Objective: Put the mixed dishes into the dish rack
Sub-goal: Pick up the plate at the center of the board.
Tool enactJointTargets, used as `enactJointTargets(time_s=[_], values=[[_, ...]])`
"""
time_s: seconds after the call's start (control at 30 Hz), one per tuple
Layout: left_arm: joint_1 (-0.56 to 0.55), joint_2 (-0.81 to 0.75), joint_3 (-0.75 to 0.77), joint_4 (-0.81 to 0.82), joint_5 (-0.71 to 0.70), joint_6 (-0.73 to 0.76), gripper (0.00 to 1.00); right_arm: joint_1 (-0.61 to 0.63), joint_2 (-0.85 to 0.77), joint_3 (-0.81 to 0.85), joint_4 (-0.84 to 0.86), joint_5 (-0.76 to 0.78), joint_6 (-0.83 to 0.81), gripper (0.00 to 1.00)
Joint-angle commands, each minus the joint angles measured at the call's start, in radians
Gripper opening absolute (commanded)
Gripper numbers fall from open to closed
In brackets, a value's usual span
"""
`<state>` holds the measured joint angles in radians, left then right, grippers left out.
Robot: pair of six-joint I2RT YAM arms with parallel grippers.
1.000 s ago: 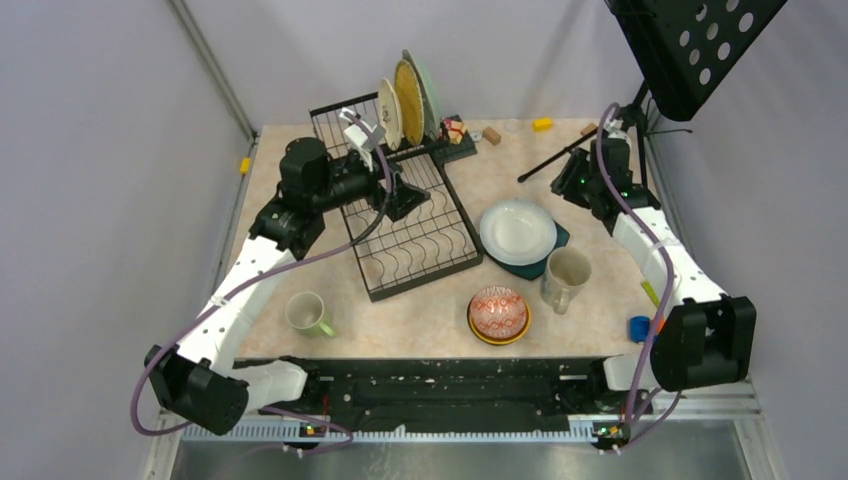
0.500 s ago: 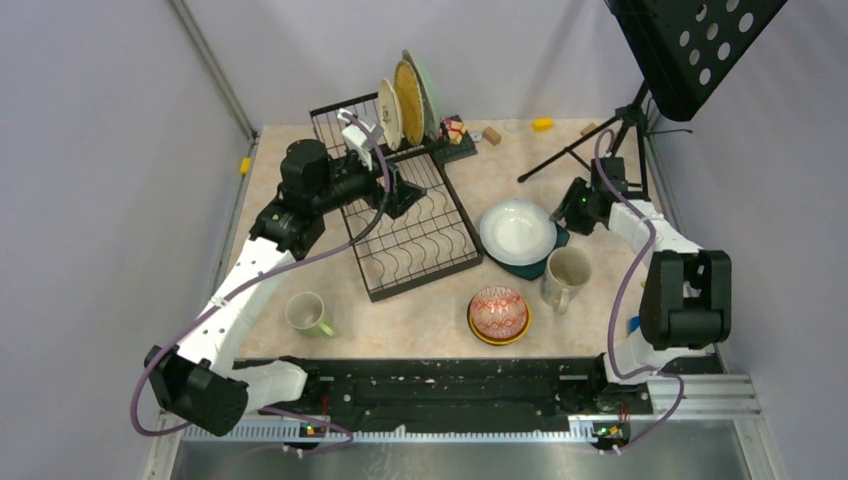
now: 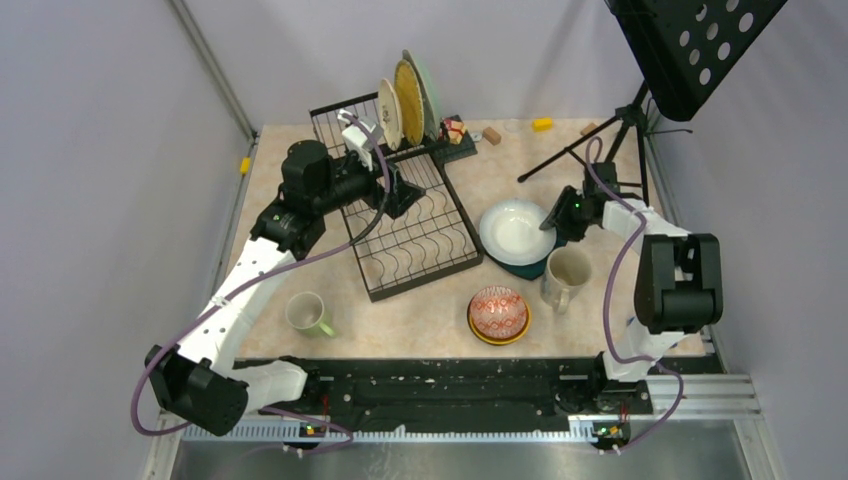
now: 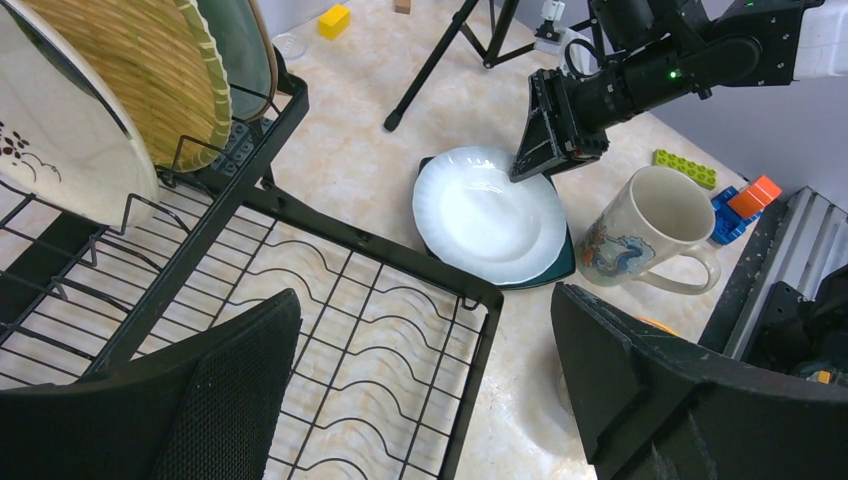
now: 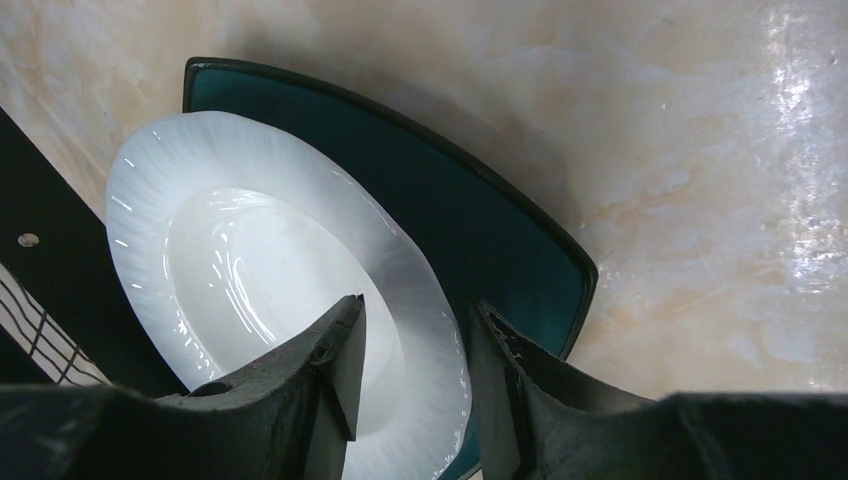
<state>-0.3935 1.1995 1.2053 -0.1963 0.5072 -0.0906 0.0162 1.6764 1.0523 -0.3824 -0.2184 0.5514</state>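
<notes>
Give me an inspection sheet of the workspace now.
Surface: beige tabletop, no spills seen.
Job's things: dish rack holds three upright plates; white plate lies on dark teal plate; cream mug, green mug, red-patterned bowl in yellow bowl unloaded.
Clutter: yellow block, brown block at far edge; green brick by cream mug.
Grippers: left gripper open above rack; right gripper open, jaws either side of white plate's rim.
Cables: purple cable on each arm; left one loops above rack.
Surroundings: grey walls; music stand at far right.

Glossy white plate (image 5: pixel 250 260), wire rack (image 4: pixel 385 246)
</notes>
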Motion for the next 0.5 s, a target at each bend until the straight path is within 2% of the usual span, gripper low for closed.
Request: enactJointTargets(time_s=[0.0,0.23,0.47], values=[[-0.002,-0.008,-0.002,0.023,-0.002,0.007,0.99,-0.007,0.021,-0.007,0.055,-0.065,-0.002,0.41],[-0.002,-0.007,-0.004,0.02,-0.01,0.011,0.99,-0.008,0.044,-0.025,0.102,-0.095,0.001,0.35],[-0.002,-0.002,-0.004,0.02,-0.009,0.01,0.99,-0.007,0.064,-0.064,0.18,-0.153,0.01,0.38]])
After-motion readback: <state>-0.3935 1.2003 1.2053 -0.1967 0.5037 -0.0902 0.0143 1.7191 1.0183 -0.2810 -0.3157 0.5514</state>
